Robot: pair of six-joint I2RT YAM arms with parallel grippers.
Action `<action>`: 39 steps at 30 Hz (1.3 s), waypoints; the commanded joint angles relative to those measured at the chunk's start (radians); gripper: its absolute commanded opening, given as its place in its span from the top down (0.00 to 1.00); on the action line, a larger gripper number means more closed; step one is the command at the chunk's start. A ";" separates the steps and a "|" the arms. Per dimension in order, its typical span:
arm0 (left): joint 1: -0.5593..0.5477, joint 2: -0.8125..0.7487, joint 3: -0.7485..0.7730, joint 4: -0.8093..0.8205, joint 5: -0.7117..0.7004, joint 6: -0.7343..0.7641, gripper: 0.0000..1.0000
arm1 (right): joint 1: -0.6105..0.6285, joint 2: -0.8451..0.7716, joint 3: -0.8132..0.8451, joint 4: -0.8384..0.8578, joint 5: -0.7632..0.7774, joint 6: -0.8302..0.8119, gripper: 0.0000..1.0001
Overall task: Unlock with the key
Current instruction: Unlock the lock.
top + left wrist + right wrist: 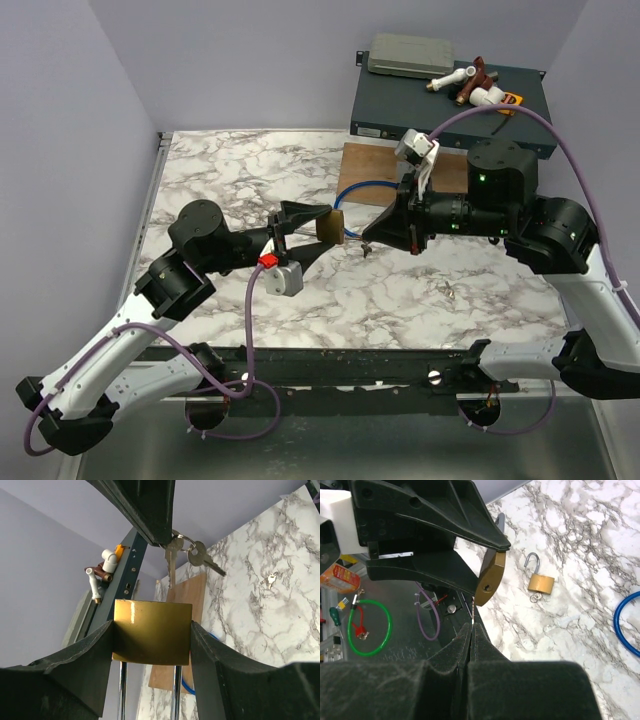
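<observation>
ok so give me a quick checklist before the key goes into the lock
1. Firm hold of padlock in left gripper: ok.
2. Pinch on key by right gripper: ok.
3. Facing of keyhole toward the key: ok, seen from the right wrist.
4. Tip on the keyhole: not ok, it sits short and to one side.
5. Blade turned to match the slot: cannot tell.
6. Dangling spare key clear of the padlock: ok.

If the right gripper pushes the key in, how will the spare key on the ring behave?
The spare key hangs loose on the ring beside the gripped key, so it will probably swing and may tap the brass padlock. It looks thin metal: likely stiff and light.
</observation>
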 commanded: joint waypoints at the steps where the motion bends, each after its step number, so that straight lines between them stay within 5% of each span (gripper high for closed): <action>1: 0.004 -0.037 0.000 0.103 -0.019 0.024 1.00 | 0.001 0.011 0.010 0.016 0.033 0.000 0.99; 39: 0.004 -0.053 -0.008 0.106 -0.008 0.008 1.00 | 0.001 0.026 0.030 0.063 0.005 0.004 0.99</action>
